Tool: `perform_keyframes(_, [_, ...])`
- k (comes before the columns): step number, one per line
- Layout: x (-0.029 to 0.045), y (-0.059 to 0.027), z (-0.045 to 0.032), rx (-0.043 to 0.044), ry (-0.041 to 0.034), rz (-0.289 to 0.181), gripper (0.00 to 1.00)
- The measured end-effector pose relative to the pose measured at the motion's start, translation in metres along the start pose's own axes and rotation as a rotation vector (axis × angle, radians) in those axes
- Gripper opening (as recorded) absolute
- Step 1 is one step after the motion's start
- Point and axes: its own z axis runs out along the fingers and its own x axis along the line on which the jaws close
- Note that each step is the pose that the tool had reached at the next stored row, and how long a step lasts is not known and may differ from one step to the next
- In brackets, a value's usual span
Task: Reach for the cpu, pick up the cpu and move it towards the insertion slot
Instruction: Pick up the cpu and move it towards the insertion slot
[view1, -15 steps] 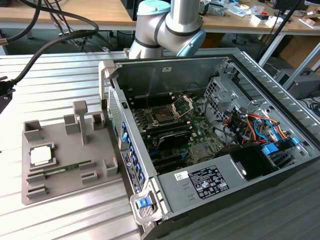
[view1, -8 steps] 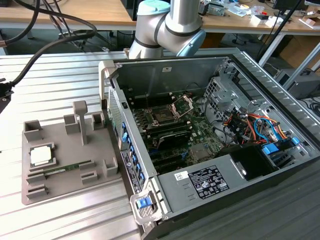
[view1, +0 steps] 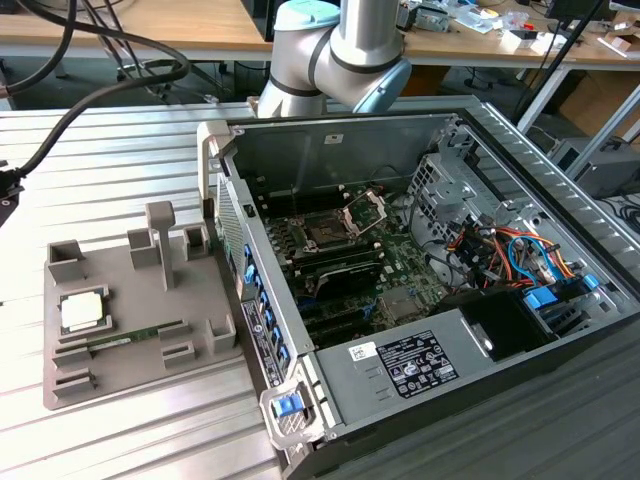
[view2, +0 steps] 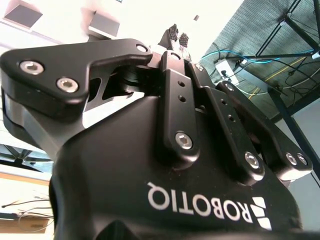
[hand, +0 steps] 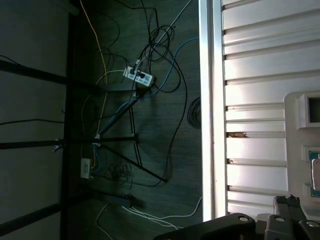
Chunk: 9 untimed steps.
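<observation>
One arm enters the exterior view from the top, its joints above the far wall of the open computer case. The cpu lies flat in a recess of the grey tray on the ribbed worktop, toward the exterior view's left and well apart from the arm. A green memory stick lies near it on the same tray. The insertion slot sits on the board inside the case, with its hinged bracket swung up and the socket bare. Second wrist view: the tool is seen from behind its black body; the fingertips stand close together, a narrow gap at most, with nothing held between them. First wrist view: the same narrow, unloaded fingertips show beside the ribbed worktop, which borders a dark floor strewn with cables and a power strip. Judgement: the step in hand is the reach, at its very outset; the cpu is untouched, and the pick and the carry to the slot are not yet done. The reach calls for the tool to be brought over the tray, turned down toward the chip, and spread wider than the chip's sides, squared to its edges. The chip is thin and sits low in its recess, so there is probably little edge to grip.
</observation>
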Motion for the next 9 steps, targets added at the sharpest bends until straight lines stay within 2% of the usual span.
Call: perform_keyframes(9, [0.0030, 0.0000, 0.0034, 0.0000, 0.0000, 0.000, 0.10])
